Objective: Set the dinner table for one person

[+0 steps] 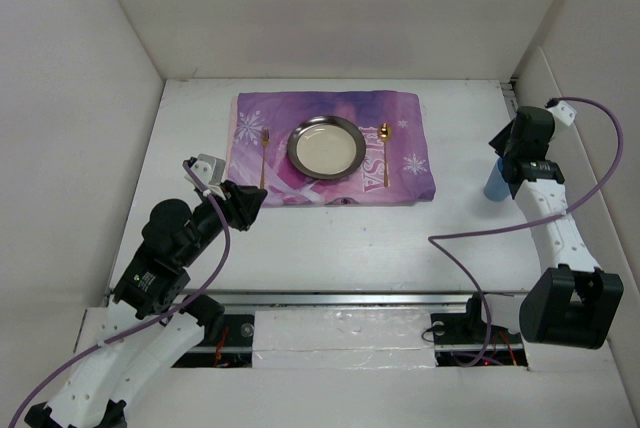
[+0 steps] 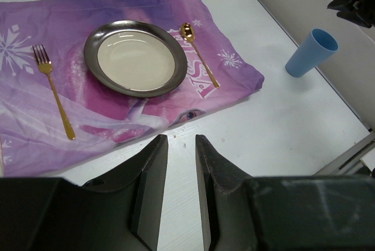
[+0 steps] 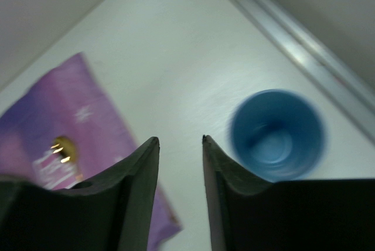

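The white tabletop (image 1: pixel 330 243) fills the floor of the walled booth, and a purple snowflake mat (image 1: pixel 405 143) lies across its far middle. A dark-rimmed metal plate (image 1: pixel 325 146) with a pale centre sits in the middle of the mat. A gold fork (image 1: pixel 264 156) lies on the mat just left of the plate, and a gold spoon (image 1: pixel 385 146) just right of it, both apart from the rim. A blue cup (image 1: pixel 494 187) stands upright on the bare tabletop to the right of the mat, clear of the cloth and near the right wall. The right pincer (image 3: pixel 180 141) hangs over that corner with a narrow gap between its jaws and nothing in it. In its own blurred view the cup shows just beside the right-hand finger (image 3: pixel 234 192), not between the two. The left pincer (image 2: pixel 181 139) hovers over bare tabletop off the mat's near left corner, its jaws likewise narrowly parted and empty.
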